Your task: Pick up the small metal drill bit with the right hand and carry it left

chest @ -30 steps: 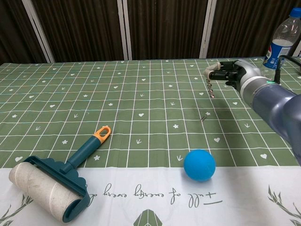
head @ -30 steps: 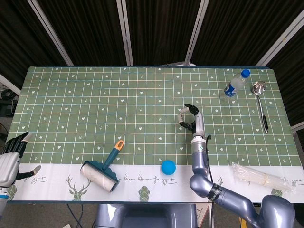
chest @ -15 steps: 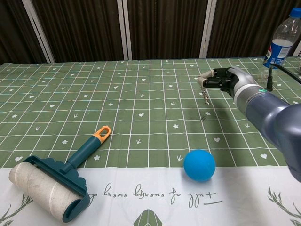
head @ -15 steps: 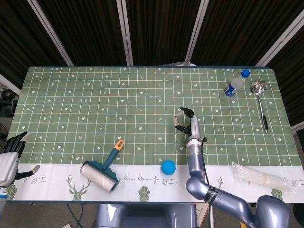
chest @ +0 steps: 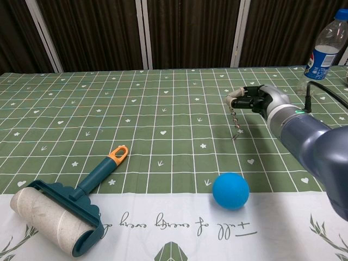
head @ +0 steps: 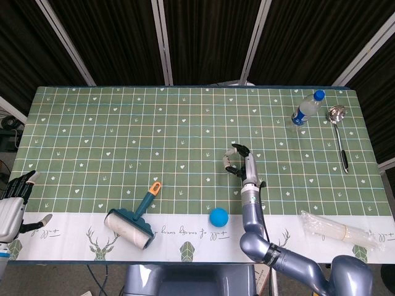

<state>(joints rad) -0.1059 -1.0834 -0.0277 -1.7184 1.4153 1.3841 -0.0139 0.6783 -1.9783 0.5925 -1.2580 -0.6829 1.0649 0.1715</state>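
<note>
My right hand [chest: 254,99] [head: 239,161] hovers over the middle of the green checked table [head: 123,135] and pinches the small metal drill bit [chest: 235,115] at its top. The bit hangs point down, its tip just above the cloth beside a thin dark object lying there. In the head view the bit itself is too small to make out. My left hand [head: 17,197] rests at the table's front left corner, fingers apart and holding nothing.
A blue ball [chest: 230,190] lies in front of the right hand near the white front strip. A teal lint roller [chest: 70,209] with an orange tip lies front left. A water bottle [head: 307,108], a ladle [head: 339,132] and a plastic bag [head: 336,230] sit on the right side.
The right hand has carried the drill bit leftward and slightly lower, toward the table's middle. The left hand has stayed still.
</note>
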